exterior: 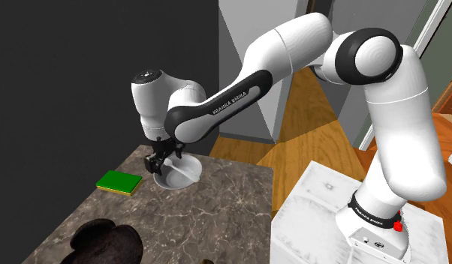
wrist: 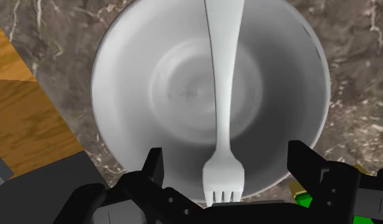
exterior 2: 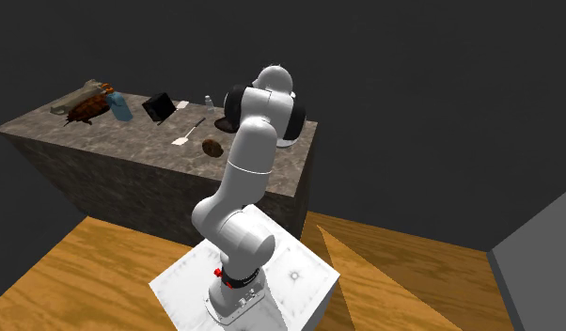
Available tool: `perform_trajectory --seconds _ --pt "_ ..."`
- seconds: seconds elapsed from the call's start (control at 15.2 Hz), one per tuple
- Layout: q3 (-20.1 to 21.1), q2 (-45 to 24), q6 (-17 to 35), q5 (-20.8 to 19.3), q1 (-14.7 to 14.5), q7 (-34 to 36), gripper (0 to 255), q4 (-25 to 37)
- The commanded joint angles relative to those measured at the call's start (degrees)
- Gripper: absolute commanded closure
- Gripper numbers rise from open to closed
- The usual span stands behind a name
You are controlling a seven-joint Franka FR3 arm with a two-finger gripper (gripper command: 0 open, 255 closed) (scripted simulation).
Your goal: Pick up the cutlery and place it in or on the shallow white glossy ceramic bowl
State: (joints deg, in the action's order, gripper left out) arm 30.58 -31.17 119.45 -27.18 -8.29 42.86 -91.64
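Your black jaws stand wide apart and grip nothing. Between them, untouched, is the plain white, smooth fork [wrist: 223, 121]. Its short tines are nearest the jaws, and its slim handle runs across the shallow white glossy bowl [wrist: 123, 95] and past the far rim. The bowl sits on the brown marbled stone bench [wrist: 355, 114]. In the shoulder view a flat green block [exterior: 118, 181] lies at the bowl's nine o'clock.

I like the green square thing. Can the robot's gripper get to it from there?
Probably yes. The green pad lies flat on the table right beside the white bowl where the open gripper hovers, and nothing stands between them.
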Motion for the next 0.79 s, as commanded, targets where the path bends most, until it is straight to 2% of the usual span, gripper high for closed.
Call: perform_trajectory --seconds 0.0,0.2,0.73 --pt "0.4 0.9 -1.4 0.6 0.1 -0.4 0 0.6" --pt "1.4 3.1 -5.3 2.2 0.1 -1.3 0 2.6" --pt "1.4 3.1 -5.3 2.2 0.1 -1.3 0 2.6"
